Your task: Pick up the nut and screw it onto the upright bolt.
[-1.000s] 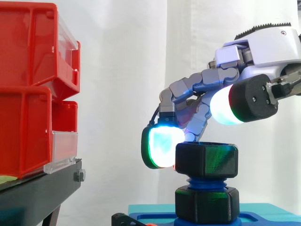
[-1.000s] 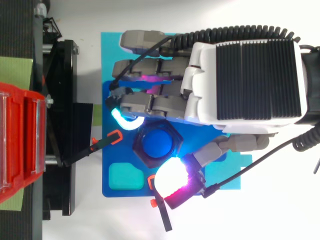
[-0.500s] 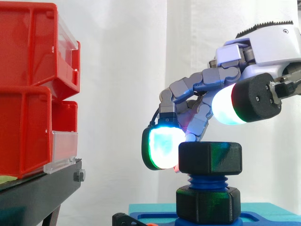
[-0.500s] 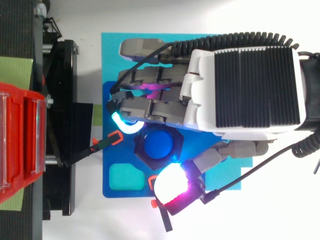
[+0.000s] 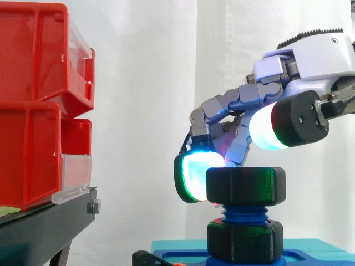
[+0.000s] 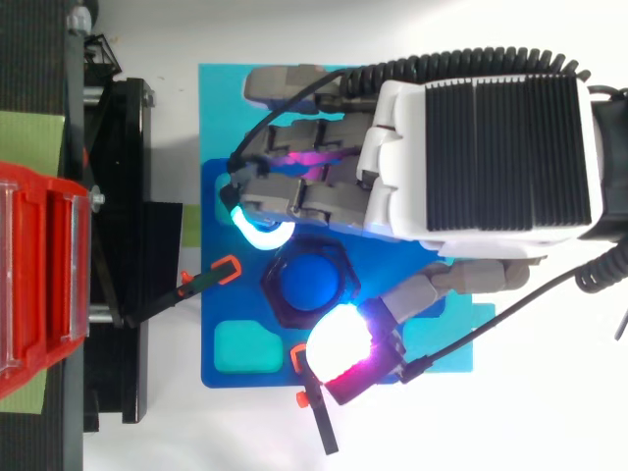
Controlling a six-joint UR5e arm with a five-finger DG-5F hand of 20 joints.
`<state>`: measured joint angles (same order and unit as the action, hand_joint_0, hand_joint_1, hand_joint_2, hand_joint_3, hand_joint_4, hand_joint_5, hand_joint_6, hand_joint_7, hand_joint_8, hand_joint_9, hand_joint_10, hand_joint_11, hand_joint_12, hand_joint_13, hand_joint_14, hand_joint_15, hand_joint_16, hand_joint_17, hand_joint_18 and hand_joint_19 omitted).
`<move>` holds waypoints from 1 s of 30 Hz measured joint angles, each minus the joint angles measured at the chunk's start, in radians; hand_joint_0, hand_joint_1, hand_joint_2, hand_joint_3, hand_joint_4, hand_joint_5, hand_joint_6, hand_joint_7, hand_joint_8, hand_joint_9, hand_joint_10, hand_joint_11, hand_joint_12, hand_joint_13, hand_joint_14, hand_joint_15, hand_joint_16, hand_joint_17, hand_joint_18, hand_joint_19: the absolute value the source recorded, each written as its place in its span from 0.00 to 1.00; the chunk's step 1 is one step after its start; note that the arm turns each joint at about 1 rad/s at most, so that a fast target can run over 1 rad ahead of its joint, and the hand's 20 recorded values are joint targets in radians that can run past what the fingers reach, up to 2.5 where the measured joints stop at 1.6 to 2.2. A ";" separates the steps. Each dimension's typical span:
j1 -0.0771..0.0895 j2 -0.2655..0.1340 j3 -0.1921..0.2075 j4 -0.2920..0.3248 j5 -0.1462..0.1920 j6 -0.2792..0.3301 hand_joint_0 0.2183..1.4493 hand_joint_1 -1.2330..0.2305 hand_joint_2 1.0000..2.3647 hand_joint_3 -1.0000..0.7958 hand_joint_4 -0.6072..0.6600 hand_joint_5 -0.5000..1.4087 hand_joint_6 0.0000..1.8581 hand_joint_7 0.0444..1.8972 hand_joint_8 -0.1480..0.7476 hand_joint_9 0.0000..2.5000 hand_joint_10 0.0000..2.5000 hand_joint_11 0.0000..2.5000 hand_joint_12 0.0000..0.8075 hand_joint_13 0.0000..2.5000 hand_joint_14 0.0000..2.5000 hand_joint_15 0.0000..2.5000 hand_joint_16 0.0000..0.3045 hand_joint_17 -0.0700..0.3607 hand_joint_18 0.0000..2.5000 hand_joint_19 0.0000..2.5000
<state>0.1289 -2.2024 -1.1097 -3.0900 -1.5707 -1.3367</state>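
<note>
**While the nut [image 5: 246, 187] sits on the bolt [image 5: 244, 213] threads: grip unclear**
Lower right in side view, centre from above. Hand [image 6: 481, 157] hangs over it; can't tell if it's actually clamped. Looks like rigid, light plastic, probably slick. Take it on 2 opposite flats.

Black nut [image 5: 246, 187] atop upright blue bolt [image 5: 244, 214]

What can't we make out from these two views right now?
- Thread engagement: in the side view the nut covers the bolt's upper threads; from above it rings the bolt's blue top.
- Grip: whether the robot hand actually clamps the nut; its glow washes out the contact in both views.
- Base: the blue tray is cut off by the side view's bottom edge and partly covered by the robot hand from above.
</note>
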 measured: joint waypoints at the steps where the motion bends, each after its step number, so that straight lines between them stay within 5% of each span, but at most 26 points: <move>1: -0.001 0.000 0.000 -0.002 0.000 0.000 0.25 0.60 0.00 0.28 0.64 0.26 0.27 0.71 0.47 0.34 0.00 0.00 0.29 0.24 0.00 0.00 0.07 0.27 0.08 0.00; 12: -0.018 0.000 0.000 -0.015 -0.001 -0.001 0.26 0.60 0.00 0.28 0.64 0.26 0.27 0.70 0.47 0.34 0.00 0.00 0.30 0.22 0.00 0.00 0.06 0.27 0.07 0.00; 21: -0.027 0.001 0.030 -0.024 -0.004 0.000 0.23 0.61 0.00 0.28 0.66 0.19 0.27 0.44 0.43 0.24 0.00 0.00 0.34 0.12 0.00 0.00 0.09 0.31 0.00 0.00; 30: -0.018 0.001 0.048 -0.022 -0.001 -0.002 0.22 0.66 0.00 0.28 0.62 0.17 0.27 0.34 0.41 0.17 0.00 0.00 0.38 0.06 0.00 0.00 0.12 0.35 0.00 0.00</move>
<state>0.1112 -2.2015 -1.0620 -3.1117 -1.5717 -1.3385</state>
